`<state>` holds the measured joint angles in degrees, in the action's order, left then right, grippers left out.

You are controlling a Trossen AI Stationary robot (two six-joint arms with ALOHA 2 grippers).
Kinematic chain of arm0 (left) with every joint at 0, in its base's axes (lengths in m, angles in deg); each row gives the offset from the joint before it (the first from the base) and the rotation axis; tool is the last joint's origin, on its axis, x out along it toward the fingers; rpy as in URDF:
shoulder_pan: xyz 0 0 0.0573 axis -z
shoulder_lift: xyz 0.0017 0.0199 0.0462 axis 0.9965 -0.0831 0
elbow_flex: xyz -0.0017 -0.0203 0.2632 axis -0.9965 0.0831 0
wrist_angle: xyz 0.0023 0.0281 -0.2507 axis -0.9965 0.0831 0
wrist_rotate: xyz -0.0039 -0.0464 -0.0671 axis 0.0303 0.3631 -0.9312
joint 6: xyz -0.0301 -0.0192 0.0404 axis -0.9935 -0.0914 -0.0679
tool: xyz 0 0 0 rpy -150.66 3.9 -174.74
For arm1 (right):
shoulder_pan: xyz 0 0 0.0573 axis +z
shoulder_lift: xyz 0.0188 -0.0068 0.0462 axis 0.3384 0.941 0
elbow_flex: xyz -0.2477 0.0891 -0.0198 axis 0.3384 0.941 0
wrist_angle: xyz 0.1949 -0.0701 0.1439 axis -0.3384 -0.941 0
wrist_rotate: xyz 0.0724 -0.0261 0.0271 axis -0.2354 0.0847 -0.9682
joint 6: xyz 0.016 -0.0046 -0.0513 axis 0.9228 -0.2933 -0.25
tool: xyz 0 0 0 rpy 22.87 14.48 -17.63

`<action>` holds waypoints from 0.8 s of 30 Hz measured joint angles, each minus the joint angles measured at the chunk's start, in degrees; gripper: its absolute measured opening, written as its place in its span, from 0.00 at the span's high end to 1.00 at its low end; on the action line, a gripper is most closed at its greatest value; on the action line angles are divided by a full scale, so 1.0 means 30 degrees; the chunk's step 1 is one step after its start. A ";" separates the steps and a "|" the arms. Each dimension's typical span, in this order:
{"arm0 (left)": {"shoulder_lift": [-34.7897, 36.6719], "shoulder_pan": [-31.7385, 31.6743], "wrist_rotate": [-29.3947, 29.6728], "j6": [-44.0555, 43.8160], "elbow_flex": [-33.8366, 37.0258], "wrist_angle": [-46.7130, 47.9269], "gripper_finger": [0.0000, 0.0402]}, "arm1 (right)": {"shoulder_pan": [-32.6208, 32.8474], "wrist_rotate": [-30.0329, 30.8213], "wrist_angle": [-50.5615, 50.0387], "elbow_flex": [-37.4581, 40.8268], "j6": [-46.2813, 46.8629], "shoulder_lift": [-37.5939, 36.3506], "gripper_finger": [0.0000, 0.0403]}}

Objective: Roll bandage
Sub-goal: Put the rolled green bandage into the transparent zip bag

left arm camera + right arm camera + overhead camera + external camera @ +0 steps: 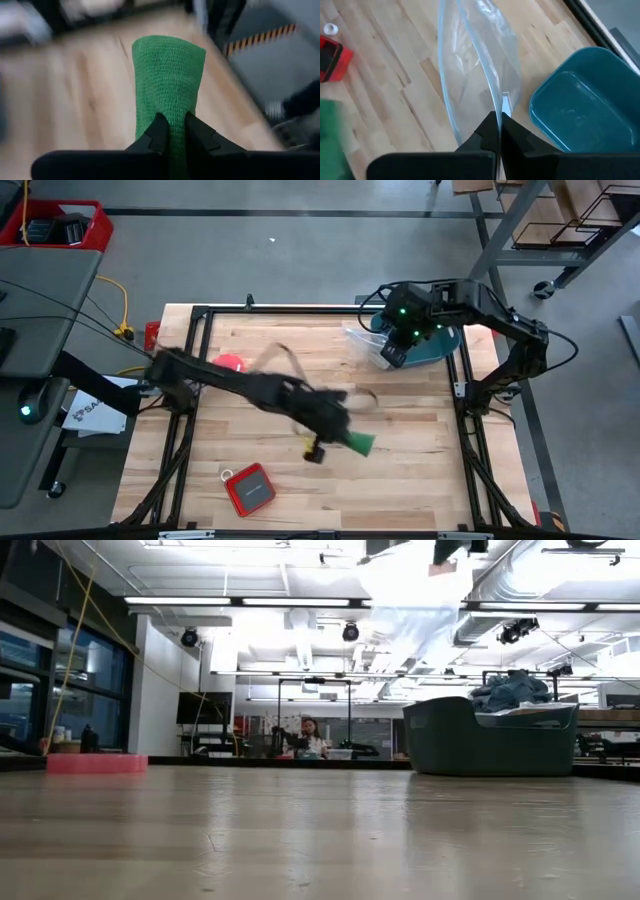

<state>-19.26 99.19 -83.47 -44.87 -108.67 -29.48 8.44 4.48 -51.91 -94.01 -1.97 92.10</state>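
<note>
The green bandage [167,80] is a short, stubby piece of fabric that sticks out past my left gripper [172,131], which is shut on it over the middle of the table [345,438]. My right gripper [498,122] is shut on a clear plastic bag [475,65] at the far right [365,340], beside the teal tub [440,342]. In the low view neither my left gripper nor the bandage shows; only my right gripper's fingertips and a pale blur of the bag [410,590] show at the top. My left gripper pinches the bandage's near end [172,117] between its two fingers. The bandage sticks straight out beyond the fingertips, along the fingers, and is lifted clear of the table. My right gripper pinches the bag by a thin edge [496,102] between its two fingers. The bag spreads out beyond the fingertips and is clear of the table in the low view.
A pink-red ring [230,363] lies at the far left of the table. A red box [248,488] lies near the front edge. The teal tub [490,735] is empty. A person [310,735] sits far off in the room behind.
</note>
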 joint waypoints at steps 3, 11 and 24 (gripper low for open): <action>0.3225 0.0160 0.1551 0.0045 -0.0025 -0.0630 0.93 | -0.0014 -0.0403 0.0235 -0.0015 -0.0082 0.0284 1.00; 0.8232 -0.0632 0.7405 0.1896 0.0576 -0.7061 0.93 | 0.1362 -0.3583 0.6746 -0.0015 -0.0321 0.2364 1.00; 0.8576 -0.0536 1.1772 -0.1501 0.0619 0.3330 0.93 | 0.1953 -0.2995 0.7174 -0.0007 0.1139 0.3188 1.00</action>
<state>6.47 97.58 -48.15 -49.38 -106.82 -19.49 14.30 -4.51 -30.39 -94.03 1.45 101.67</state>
